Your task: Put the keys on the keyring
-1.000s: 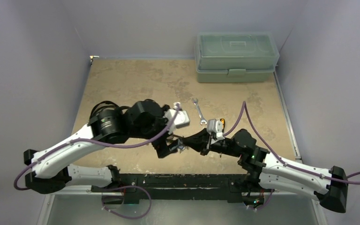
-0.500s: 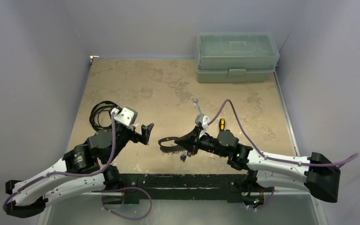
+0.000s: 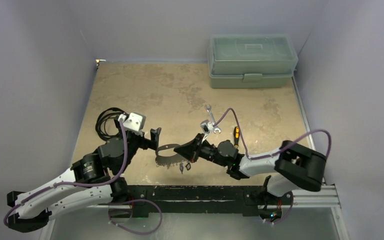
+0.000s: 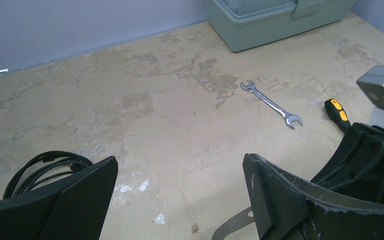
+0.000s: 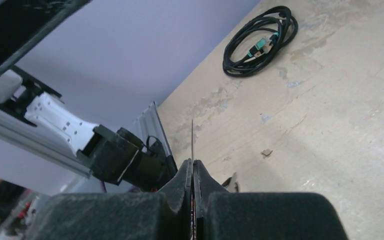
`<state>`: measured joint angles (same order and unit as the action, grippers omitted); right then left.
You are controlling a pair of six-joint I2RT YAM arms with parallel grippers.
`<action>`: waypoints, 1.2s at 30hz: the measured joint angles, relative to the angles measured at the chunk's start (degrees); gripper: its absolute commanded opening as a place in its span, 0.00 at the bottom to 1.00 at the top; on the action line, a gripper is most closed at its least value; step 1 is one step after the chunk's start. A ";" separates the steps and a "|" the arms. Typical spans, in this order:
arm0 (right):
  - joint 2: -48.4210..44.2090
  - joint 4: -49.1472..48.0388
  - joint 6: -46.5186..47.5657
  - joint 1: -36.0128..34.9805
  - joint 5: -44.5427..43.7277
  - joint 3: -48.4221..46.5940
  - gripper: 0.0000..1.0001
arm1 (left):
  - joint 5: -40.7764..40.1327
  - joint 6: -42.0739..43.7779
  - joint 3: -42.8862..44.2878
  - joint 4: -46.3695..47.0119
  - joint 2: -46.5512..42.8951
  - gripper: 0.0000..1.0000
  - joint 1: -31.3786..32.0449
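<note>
Right tool [image 5: 192, 167] is pressed together on the keyring [image 4: 231, 227], pinching its thin plate edge-on above the worktop [image 3: 145, 90], keys [image 3: 182, 167] showing just under the ring by that tool's tip, while left tool [image 4: 180, 167] stands spread close beside the ring's free end.

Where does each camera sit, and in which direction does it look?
Top external: above and behind the robot, looking down on the table; shows the left gripper open, the right gripper holding the keyring.
Left wrist: low over the table, facing the far toolbox; its spread fingers frame the view.
Right wrist: low, facing the coiled cable; its shut fingers fill the bottom.
Shared: all three show the cable; top and left wrist share the wrench.
</note>
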<state>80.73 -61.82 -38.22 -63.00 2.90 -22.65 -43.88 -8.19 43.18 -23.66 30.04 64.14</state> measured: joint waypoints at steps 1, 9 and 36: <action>2.38 -3.06 -2.03 0.00 -0.50 0.24 0.00 | -0.11 -0.22 -0.04 0.02 0.02 0.95 -0.04; 25.59 -21.09 -15.04 1.05 -3.50 0.79 0.00 | 0.61 -0.46 -0.59 0.02 0.76 0.93 -1.42; 25.24 -25.20 -15.80 14.38 -6.14 1.60 0.99 | 5.81 -0.79 -0.66 0.07 2.62 0.92 -5.40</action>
<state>105.97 -87.02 -54.02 -48.62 -3.25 -21.06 -38.06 -8.97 42.52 -23.59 32.67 58.74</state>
